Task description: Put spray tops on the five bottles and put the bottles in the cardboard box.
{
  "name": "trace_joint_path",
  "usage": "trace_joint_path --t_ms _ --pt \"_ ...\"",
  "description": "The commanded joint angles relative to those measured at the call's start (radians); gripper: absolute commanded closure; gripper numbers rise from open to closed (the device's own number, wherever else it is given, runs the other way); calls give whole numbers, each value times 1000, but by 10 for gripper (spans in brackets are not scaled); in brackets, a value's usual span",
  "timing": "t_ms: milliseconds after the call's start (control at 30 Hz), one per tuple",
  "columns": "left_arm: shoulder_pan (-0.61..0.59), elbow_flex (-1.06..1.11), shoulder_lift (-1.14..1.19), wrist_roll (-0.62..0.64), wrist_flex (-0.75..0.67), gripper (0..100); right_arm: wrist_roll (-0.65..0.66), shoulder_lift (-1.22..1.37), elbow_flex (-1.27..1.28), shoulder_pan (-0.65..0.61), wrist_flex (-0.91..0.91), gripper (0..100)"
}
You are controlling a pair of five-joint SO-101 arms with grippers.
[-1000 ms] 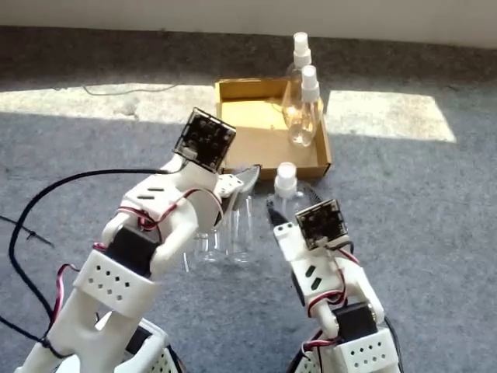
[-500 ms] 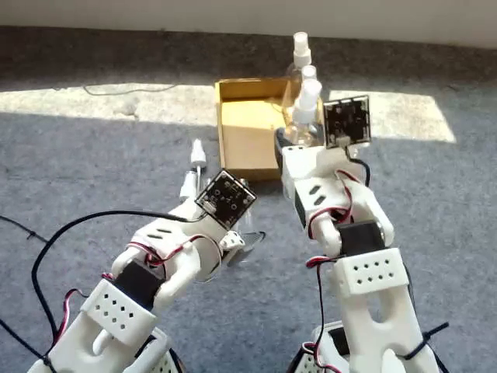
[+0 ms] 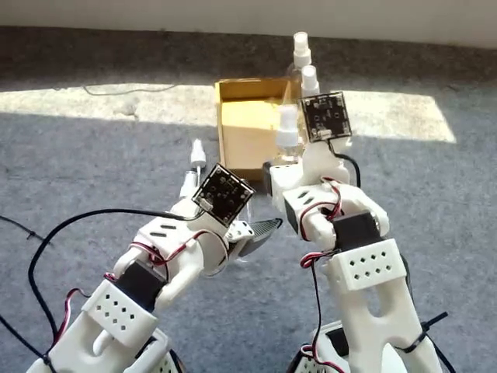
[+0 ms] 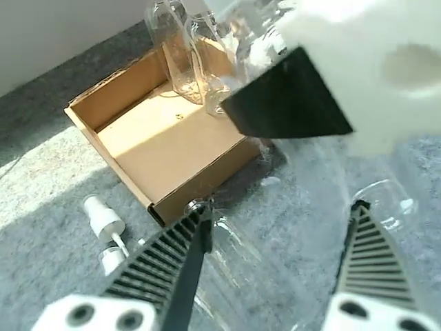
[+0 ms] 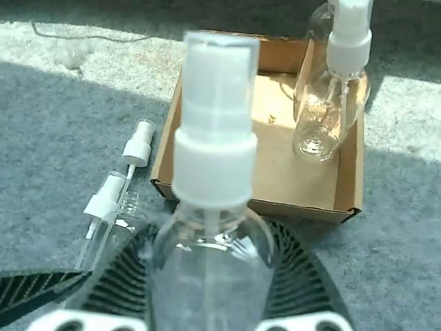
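Note:
My right gripper is shut on a clear bottle with a white spray top, held upright above the near edge of the cardboard box. Two capped bottles rest in the box's far right corner. My left gripper is open, over the carpet. Beneath it are clear bottles without tops. Two loose spray tops lie on the carpet left of the box.
Grey carpet surrounds the box, with a sunlit band behind it. A black cable loops at the left. The right arm's black jaw and white body hang close above the left gripper.
The right arm lifted the capped bottle from the carpet towards the box, then drew back a little. The left arm dropped lower, uncovering the loose spray tops.

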Motion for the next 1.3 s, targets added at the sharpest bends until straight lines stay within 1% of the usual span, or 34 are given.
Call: trace_joint_path --t_ms 0,67,167,367,600,700,767,833,967,1033,1133,1200,1267 --pt "101 -53 -19 26 -21 713 -77 -4 -64 -16 4 995" --pt "130 -54 -15 26 -21 713 -86 -28 -58 -21 -5 995" --pt "128 -62 44 23 -34 713 -77 -117 -48 -35 -1 995" --pt "58 -62 234 23 -153 713 17 -317 -12 -58 125 995" --pt "45 -104 265 23 -167 716 40 -332 -10 -53 160 995" --pt "50 -104 265 23 -167 716 38 -337 27 -53 139 995" --pt "53 -97 265 23 -164 716 38 -335 74 -42 76 995" --pt "47 -97 265 23 -155 716 40 -334 133 22 -30 995" --pt "15 -91 265 25 -141 716 40 -332 251 188 -341 995" --pt "-7 -94 265 25 -137 716 52 -331 294 245 -469 995" --pt "-38 -94 265 25 -137 716 109 -328 328 277 -573 995" --pt "-48 -93 265 25 -137 716 112 -291 332 282 -625 995" --pt "-50 -91 265 23 -118 716 110 -202 332 282 -685 995"
